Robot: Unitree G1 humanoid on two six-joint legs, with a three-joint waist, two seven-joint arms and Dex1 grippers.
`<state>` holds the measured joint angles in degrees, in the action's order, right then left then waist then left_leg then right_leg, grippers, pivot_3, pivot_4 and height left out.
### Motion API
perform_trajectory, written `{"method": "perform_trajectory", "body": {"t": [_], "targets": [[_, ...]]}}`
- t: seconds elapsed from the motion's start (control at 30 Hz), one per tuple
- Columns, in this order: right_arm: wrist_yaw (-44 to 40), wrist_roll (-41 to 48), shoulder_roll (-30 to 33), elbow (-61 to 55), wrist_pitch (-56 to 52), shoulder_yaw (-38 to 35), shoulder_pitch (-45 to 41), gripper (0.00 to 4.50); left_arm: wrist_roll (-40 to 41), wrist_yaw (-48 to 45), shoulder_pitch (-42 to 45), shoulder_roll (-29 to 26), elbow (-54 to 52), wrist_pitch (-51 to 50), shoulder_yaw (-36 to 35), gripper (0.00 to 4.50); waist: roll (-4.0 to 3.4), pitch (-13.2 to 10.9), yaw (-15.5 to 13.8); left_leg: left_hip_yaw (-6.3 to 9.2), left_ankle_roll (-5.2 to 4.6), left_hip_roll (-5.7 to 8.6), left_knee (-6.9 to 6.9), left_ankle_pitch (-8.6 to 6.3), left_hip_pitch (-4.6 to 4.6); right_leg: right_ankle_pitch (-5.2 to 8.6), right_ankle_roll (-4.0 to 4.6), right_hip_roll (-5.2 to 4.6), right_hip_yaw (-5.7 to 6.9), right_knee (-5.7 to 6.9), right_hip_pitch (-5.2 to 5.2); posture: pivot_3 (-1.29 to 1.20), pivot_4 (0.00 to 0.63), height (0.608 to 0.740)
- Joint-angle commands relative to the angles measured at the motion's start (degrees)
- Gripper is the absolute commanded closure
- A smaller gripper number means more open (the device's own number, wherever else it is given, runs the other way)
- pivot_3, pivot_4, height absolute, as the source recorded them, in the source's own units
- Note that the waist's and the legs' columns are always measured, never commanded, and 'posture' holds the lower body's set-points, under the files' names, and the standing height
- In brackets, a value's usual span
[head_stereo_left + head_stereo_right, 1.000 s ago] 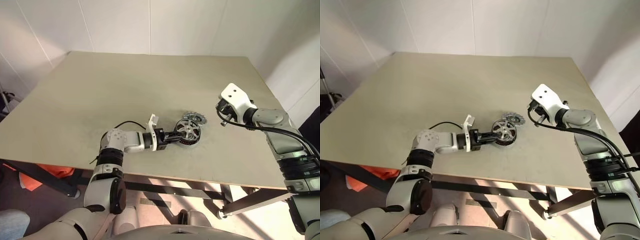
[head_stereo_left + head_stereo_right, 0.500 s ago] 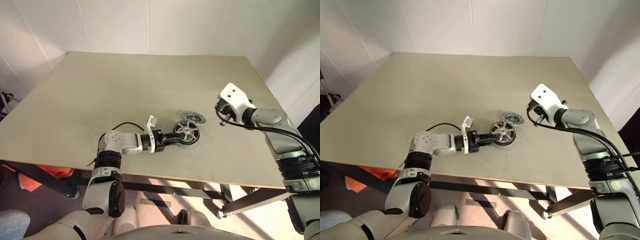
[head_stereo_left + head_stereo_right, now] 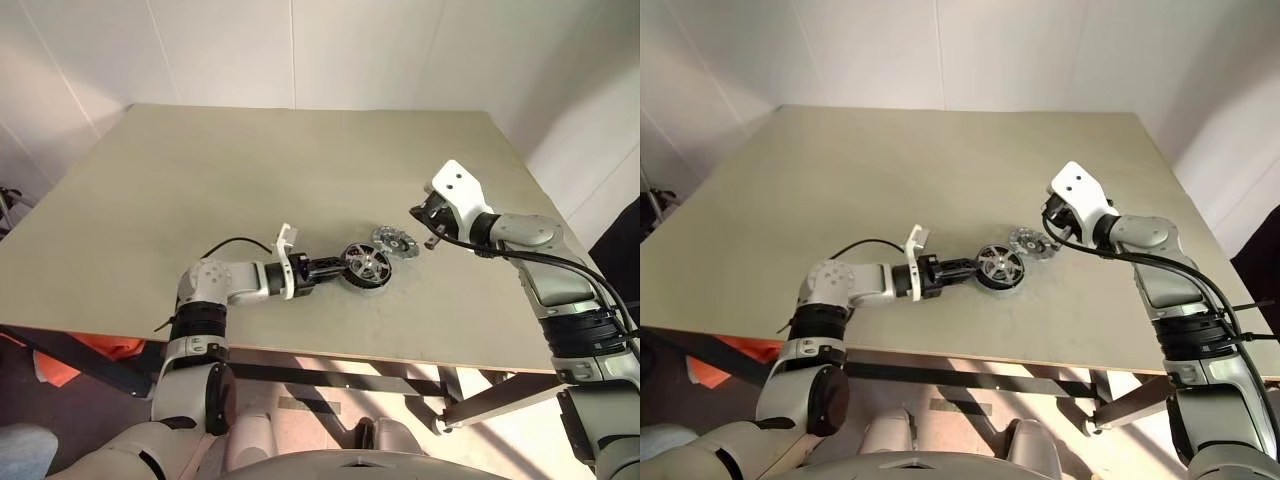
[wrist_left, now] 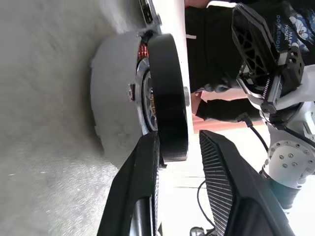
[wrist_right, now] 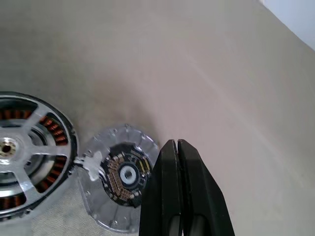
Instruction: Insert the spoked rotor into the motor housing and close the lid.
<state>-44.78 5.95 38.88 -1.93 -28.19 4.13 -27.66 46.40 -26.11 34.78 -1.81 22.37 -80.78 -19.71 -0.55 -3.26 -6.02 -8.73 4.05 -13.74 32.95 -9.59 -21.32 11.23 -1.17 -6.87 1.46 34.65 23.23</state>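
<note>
The spoked rotor sits tilted on the motor housing near the table's front middle; its dark rim stands proud of the silver shell, and copper windings show between its spokes. My left gripper reaches in from the left. It is open, with its fingertips either side of the rim's near edge. The lid, a notched grey disc, lies on the table touching the housing's far right side. My right gripper is shut and empty, hovering just right of the lid.
The beige table has wide bare surface to the left and behind the parts. Its front edge runs close below the housing. A black cable loops off my left forearm. White walls stand behind.
The rotor is still tilted between the left fingers. The left fingers have parted and drawn back a little. The right gripper has come left, close to the lid.
</note>
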Motion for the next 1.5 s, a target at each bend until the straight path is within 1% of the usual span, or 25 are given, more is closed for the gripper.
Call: {"method": "perform_trajectory", "body": {"t": [0.03,0.23,0.33,0.47,0.57,0.7,0.83,1.0,1.1,1.2,1.23,1.33,1.43,1.5], "targets": [[-0.8,2.0,-0.4,-4.7,-0.9,-0.7,0.5,4.5,2.2,-1.6,-1.1,-1.0,-4.8,-1.3,0.6,3.11,0.0,0.0,0.1,0.0,-0.02,0.0,0.0,-0.01,-0.01,0.01,-0.01,0.0,0.0,-0.01,0.0,0.0,0.0,0.74],[-3.5,5.1,-1.4,-8.5,-1.5,-0.2,1.7,4.5,2.2,-1.3,-2.4,-1.1,-6.6,-0.5,0.5,3.11,0.0,0.0,0.2,0.0,0.01,0.03,0.03,0.0,-0.03,0.01,-0.02,-0.03,-0.01,-0.01,-0.01,0.0,0.0,0.74],[-4.9,6.6,-1.4,-10.7,-1.8,0.4,3.3,4.5,1.9,-1.2,-2.7,-1.2,-7.6,1.7,0.3,3.11,0.0,0.0,0.3,0.0,0.01,0.01,0.03,0.0,-0.02,0.02,-0.03,-0.01,-0.01,0.0,-0.01,0.0,0.0,0.74],[-4.3,6.8,-2.8,-11.7,-3.3,2.3,4.6,4.5,0.8,-1.3,-3.1,-2.7,-9.2,6.2,0.4,3.11,0.0,0.0,0.3,0.01,0.01,0.0,0.01,0.0,-0.02,0.02,-0.03,0.0,-0.01,-0.02,-0.01,0.0,0.0,0.74],[-3.3,6.0,-5.1,-9.5,-3.8,4.2,5.2,4.5,0.2,-1.1,-3.7,-4.0,-10.0,8.6,0.6,3.11,0.0,0.0,0.4,0.01,0.01,-0.01,0.01,0.0,-0.01,0.02,-0.03,0.01,-0.01,-0.01,0.0,0.0,0.0,0.74],[-1.1,3.4,-7.8,-3.5,-2.7,6.8,5.7,4.5,0.2,-0.4,-4.2,-5.0,-10.8,10.5,0.1,3.11,0.0,0.0,0.5,0.01,0.02,0.0,0.02,0.01,-0.01,0.03,-0.04,0.0,-0.02,-0.01,-0.01,0.0,0.0,0.74],[-0.7,2.7,-8.4,-2.3,-2.1,7.3,5.8,4.5,-0.3,0.3,-4.8,-5.7,-11.1,12.4,0.1,3.11,0.0,0.0,0.5,0.02,0.02,0.0,0.02,0.0,-0.04,0.03,-0.04,0.0,-0.02,-0.01,0.0,0.0,0.0,0.74],[-1.8,2.1,-6.2,-4.3,-0.2,6.4,4.9,4.5,-0.5,1.0,-4.1,-6.3,-9.6,15.2,-0.8,3.11,0.01,0.0,0.4,0.02,0.02,0.0,0.01,0.0,-0.04,0.03,-0.05,0.0,-0.02,-0.01,0.0,0.0,0.0,0.74],[-4.1,4.0,-4.4,-7.3,0.7,5.0,2.9,4.5,-0.6,0.8,-3.8,-6.7,-8.9,16.4,-0.7,3.11,0.01,0.0,0.4,0.02,0.03,0.0,0.01,0.01,-0.03,0.03,-0.05,0.0,-0.02,0.0,0.0,0.0,0.0,0.74],[-10.7,6.1,0.1,-10.2,1.7,4.8,0.4,4.5,-1.4,-0.1,-3.8,-7.2,-8.9,17.9,0.5,3.11,0.0,0.0,0.4,0.01,0.02,0.0,0.02,0.0,-0.03,0.03,-0.05,0.01,-0.03,0.01,0.01,0.0,0.0,0.74],[-12.6,5.1,2.0,-9.8,3.3,5.7,-0.3,4.5,-1.8,-0.5,-3.8,-7.4,-9.2,18.6,1.1,3.11,0.01,0.0,0.4,0.02,0.02,0.0,0.02,0.0,-0.02,0.03,-0.05,0.01,-0.03,0.0,0.0,0.0,0.0,0.74],[-19.0,-1.8,8.4,-5.1,12.3,11.4,-2.3,4.5,-3.6,-1.6,-4.0,-8.5,-11.0,21.0,4.1,3.11,0.04,0.0,0.2,0.03,0.02,-0.02,0.04,0.0,-0.01,0.03,-0.05,0.01,-0.01,0.01,-0.03,0.0,0.0,0.74],[-26.2,-5.9,11.8,-0.8,20.9,16.3,-4.2,3.91,-6.8,-2.7,-4.5,-10.0,-13.1,24.2,8.0,3.05,0.08,0.0,0.3,0.04,0.01,-0.02,0.06,0.0,-0.03,0.03,-0.06,0.0,0.0,0.02,-0.05,0.0,0.0,0.74],[-28.9,-9.0,12.1,3.2,26.9,18.7,-6.8,3.28,-10.7,-3.3,-5.4,-11.9,-15.7,27.9,11.8,3.05,0.07,0.0,0.5,0.03,0.01,-0.02,0.08,0.0,-0.03,0.03,-0.05,0.0,-0.01,0.04,-0.03,0.0,0.0,0.74]]}}
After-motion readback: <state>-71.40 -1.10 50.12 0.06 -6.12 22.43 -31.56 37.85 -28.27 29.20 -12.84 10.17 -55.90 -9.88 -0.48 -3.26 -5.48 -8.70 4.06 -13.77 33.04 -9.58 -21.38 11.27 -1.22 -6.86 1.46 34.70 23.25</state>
